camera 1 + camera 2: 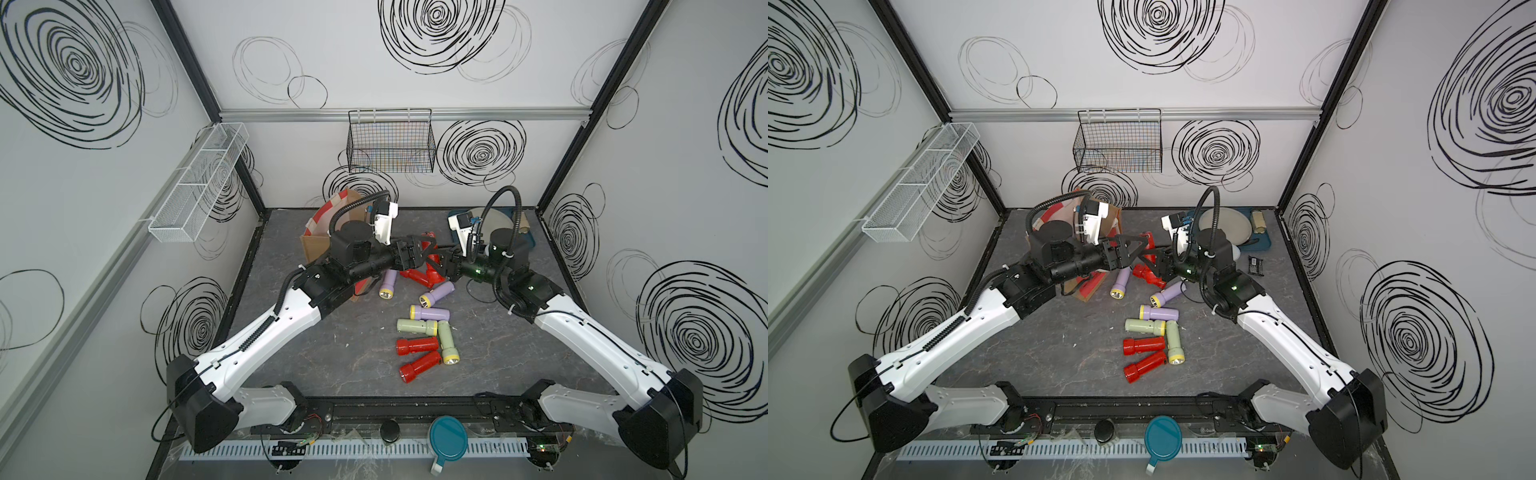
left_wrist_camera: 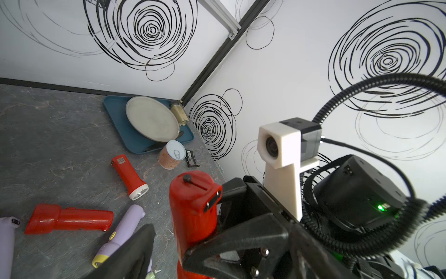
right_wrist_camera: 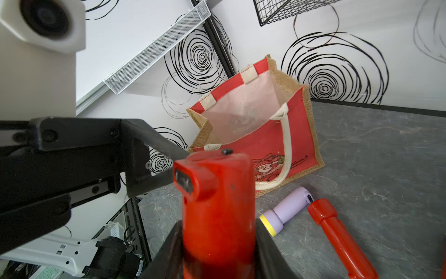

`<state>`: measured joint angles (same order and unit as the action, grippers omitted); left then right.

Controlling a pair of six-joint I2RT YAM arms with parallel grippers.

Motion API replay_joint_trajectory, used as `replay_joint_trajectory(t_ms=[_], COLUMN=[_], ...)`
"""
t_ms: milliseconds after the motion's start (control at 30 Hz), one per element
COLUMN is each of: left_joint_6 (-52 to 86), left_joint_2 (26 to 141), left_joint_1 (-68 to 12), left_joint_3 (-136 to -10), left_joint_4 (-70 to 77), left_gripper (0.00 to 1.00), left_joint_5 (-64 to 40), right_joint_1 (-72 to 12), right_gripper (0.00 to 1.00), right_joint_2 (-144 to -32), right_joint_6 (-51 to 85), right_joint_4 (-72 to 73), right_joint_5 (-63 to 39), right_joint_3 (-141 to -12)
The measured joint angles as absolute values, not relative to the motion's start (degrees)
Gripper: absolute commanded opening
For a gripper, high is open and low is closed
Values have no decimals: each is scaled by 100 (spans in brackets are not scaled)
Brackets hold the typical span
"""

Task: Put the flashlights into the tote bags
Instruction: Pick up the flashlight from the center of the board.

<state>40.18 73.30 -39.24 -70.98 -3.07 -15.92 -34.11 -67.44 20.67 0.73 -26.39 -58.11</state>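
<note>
A red flashlight [image 3: 217, 205] stands up out of my right gripper [image 3: 218, 241], which is shut on its body. My left gripper [image 2: 173, 241] is open around the same flashlight [image 2: 193, 212]: both fingers stand apart from it. Both grippers meet above the table's middle in both top views, left [image 1: 428, 251], right [image 1: 438, 264]. The tote bag [image 3: 299, 135] stands open at the back left, partly hidden by the left arm [image 1: 332, 212]. Several flashlights lie loose on the table: lilac [image 1: 430, 312], pale green [image 1: 415, 326], red [image 1: 417, 345].
At the back right lies a blue tray [image 2: 115, 113] bearing a grey plate [image 2: 152, 118], with a tan can [image 2: 170, 154] and a small black pack [image 2: 192, 158] beside it. A black wire basket [image 1: 390, 141] and a white mesh basket [image 1: 199, 183] hang on the walls.
</note>
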Motion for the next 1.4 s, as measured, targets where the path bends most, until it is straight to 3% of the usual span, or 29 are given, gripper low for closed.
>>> replay_joint_trajectory(t_ms=[333,667,1000,1100,1267,1400], left_joint_6=[4132,4278,4285,4283,4268,4176], left_joint_2=[7714,7797,7811,7824,7832,7832], left_joint_1=[-3850,-3892,-3883,-3881,-3870,-3854], left_joint_3=[-7286,-7282,-7275,-7275,-7275,-7275], left_joint_4=[-377,-377,-364,-355,-349,-336], left_gripper=[76,50,36,28,17,2], left_joint_5=[-1529,-1409,-1251,-1247,-1227,-1170], right_joint_1=[-3603,-3708,-3706,-3704,-3706,-3710], right_gripper=[0,0,0,0,3,14], right_joint_2=[-6757,-6877,-6967,-6971,-7008,-7078], right_joint_6=[2032,2023,2005,2005,1979,1951], right_joint_4=[93,217,231,222,165,58], right_joint_5=[-2563,-2526,-2508,-2502,-2488,-2473], right_joint_3=[-5813,-5833,-5916,-5918,-5972,-6095])
